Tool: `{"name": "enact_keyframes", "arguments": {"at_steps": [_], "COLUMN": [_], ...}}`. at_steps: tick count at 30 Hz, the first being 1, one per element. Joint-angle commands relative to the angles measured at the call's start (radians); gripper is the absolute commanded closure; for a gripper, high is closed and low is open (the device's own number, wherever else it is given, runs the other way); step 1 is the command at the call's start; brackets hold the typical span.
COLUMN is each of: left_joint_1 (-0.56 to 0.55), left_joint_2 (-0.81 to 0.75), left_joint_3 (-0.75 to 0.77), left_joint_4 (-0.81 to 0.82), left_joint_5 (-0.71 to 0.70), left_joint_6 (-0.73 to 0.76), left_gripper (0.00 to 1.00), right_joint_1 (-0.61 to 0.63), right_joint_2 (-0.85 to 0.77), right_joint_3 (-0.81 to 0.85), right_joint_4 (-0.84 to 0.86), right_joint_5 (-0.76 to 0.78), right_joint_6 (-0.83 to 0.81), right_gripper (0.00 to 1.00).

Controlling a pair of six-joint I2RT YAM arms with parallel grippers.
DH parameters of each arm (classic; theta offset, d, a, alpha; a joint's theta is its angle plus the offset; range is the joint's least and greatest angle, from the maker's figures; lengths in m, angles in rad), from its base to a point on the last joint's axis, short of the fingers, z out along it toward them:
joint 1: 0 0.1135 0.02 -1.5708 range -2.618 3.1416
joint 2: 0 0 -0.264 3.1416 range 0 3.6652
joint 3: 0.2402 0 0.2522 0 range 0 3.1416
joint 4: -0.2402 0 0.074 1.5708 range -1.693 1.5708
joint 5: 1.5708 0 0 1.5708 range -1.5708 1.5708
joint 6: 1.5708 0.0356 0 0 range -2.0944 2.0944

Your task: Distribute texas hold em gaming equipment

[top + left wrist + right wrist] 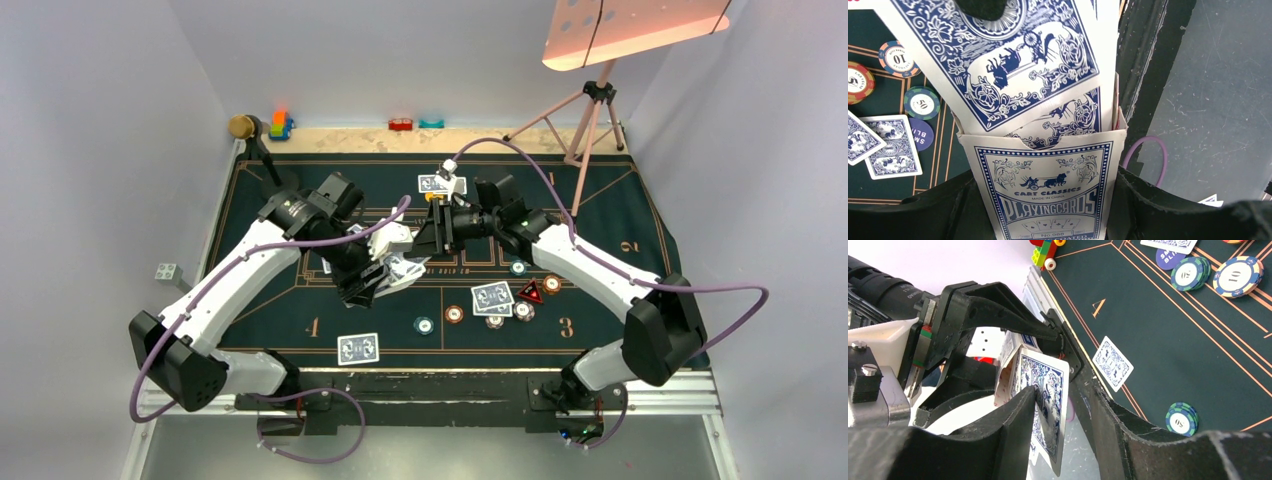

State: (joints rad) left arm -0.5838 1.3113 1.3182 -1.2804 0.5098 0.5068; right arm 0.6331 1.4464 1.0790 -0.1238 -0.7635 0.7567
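Box (1048,185) sitting clamped in left claw (1045,222), hanging above table (290,320) centre, top open, cards (1063,122) poking out. Right claw (1054,390) standing narrow, closing on one card (1048,375) at box mouth.

Card likely handling light, thin, bendy and slick, risking dragging neighbours along. Best hold: flat pinch on both faces near free short edge.

Box looking like soft cardboard, so gripping narrow sides gently.

Dealt cards (358,348) and chips (454,314) lying on table.
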Motion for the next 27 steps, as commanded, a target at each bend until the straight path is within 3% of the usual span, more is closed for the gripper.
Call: {"name": "enact_keyframes", "arguments": {"at_steps": [1,9,27], "left_joint_1": [-0.001,-0.001,-0.001], "left_joint_2": [-0.039,-0.05,-0.057], "left_joint_3": [0.044,0.044,0.026], "left_joint_4": [0.011,0.005,0.006], "left_joint_5": [0.033,0.04,0.043], "left_joint_6": [-0.013,-0.008,-0.004], "left_gripper": [1.0,1.0,1.0], "right_joint_1": [-0.017,-0.043,-0.107], "right_joint_2": [-0.034,-0.04,-0.109], "right_joint_3": [0.056,0.08,0.15], "right_joint_4": [-0.024,-0.06,-0.14], "right_joint_5": [0.017,0.024,0.091], "right_joint_6": [-0.028,-0.054,-0.091], "right_gripper": [0.53,0.55,0.89]}}
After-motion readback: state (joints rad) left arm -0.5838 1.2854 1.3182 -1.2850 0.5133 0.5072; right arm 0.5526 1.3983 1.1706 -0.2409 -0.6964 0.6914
